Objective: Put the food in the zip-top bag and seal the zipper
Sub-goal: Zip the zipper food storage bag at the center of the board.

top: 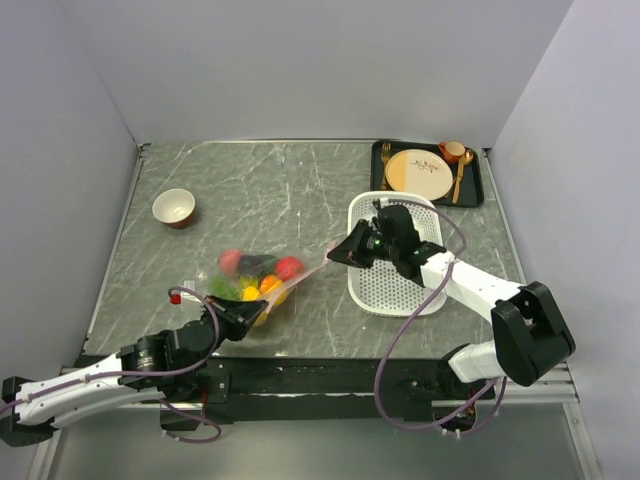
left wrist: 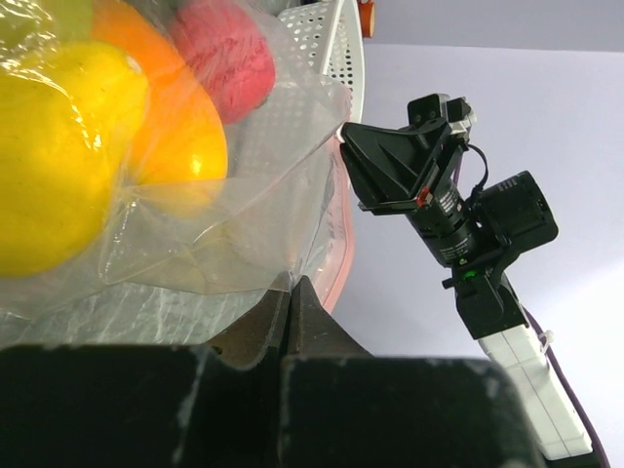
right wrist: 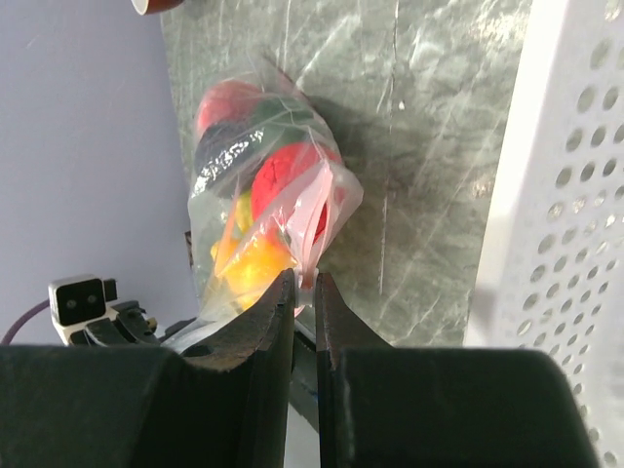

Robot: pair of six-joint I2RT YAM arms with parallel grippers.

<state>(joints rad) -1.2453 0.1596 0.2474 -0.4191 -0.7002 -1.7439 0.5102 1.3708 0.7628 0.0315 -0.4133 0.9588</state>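
left fingers point(left wrist: 300, 327): pressed together on a fold of clear plastic at the near edge of the zip-top bag point(top: 255, 280)
right fingers point(right wrist: 285, 310): narrow, pinching the end of the zipper point(right wrist: 322, 229)
zipper: pale pink strip along the bag edge that faces the basket; cannot tell whether it is sealed
food: inside the bag. Includes lemon point(left wrist: 54, 166), mango point(left wrist: 185, 136), tomato point(top: 289, 267), peach point(top: 231, 261), dark piece point(top: 258, 265) between the last two
bag: mid-tabletop point(top: 280, 190), stretched between the two arms
basket point(top: 400, 285): white, perforated, just right of the bag, under the right arm
bowl point(top: 174, 208): far left, well apart
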